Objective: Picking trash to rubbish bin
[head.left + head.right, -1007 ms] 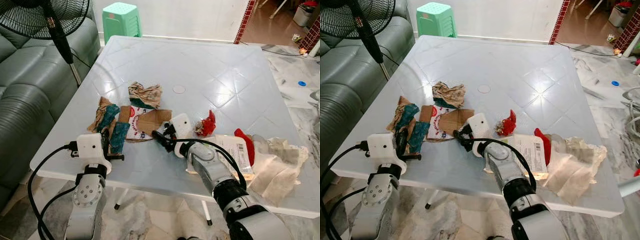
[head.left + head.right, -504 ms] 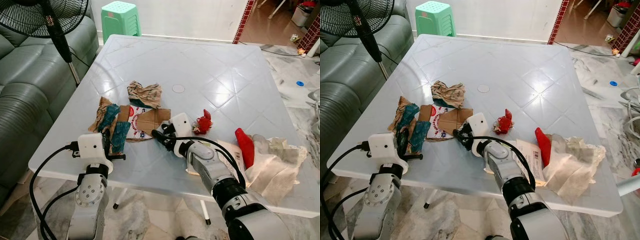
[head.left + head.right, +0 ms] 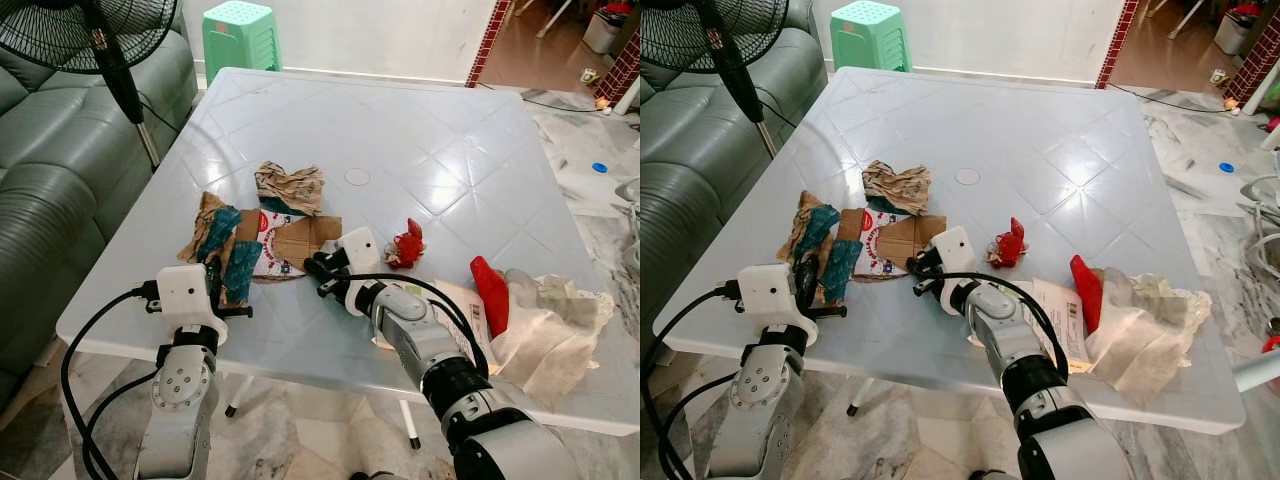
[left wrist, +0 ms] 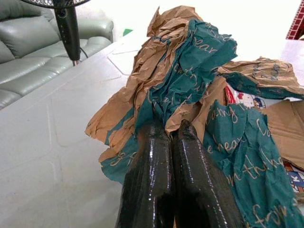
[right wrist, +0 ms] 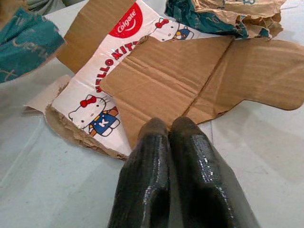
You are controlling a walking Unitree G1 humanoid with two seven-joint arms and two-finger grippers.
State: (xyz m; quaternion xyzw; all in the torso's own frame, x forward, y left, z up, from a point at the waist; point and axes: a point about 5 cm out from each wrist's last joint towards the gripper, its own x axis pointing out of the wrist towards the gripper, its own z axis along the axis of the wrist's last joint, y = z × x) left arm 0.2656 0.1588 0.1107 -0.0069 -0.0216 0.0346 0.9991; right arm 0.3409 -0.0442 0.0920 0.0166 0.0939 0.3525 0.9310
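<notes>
White plastic table (image 3: 420,130) seen from above, strewn with trash near its front edge. Left gripper (image 4: 168,130) at the near-left part of the table, fingers (image 4: 152,161) pressed together with nothing between them, tips just at the edge of a crumpled brown-and-teal paper wrapper (image 3: 222,245). Right gripper (image 5: 166,126) near the front middle, fingers (image 5: 190,156) likewise closed and empty, tips resting at the near edge of a flattened toothpaste carton (image 3: 288,240) — brown inside face up, printed cartoon flap beside it. Second crumpled brown-and-teal paper ball (image 3: 290,188) just behind the carton. Small red crumpled wrapper (image 3: 407,246) to the right of the carton, apart from it. Further right, a printed sheet (image 3: 470,310) partly under the right arm, a red scrap (image 3: 490,293) and a heap of pale translucent plastic wrap (image 3: 550,320) at the table's right edge. Small round cap (image 3: 357,177) at the table's centre. Around the table — grey-green sofa (image 3: 50,200) and standing fan (image 3: 90,30) on the left, green plastic stool (image 3: 242,35) behind, marble-patterned floor (image 3: 600,190) on the right.
</notes>
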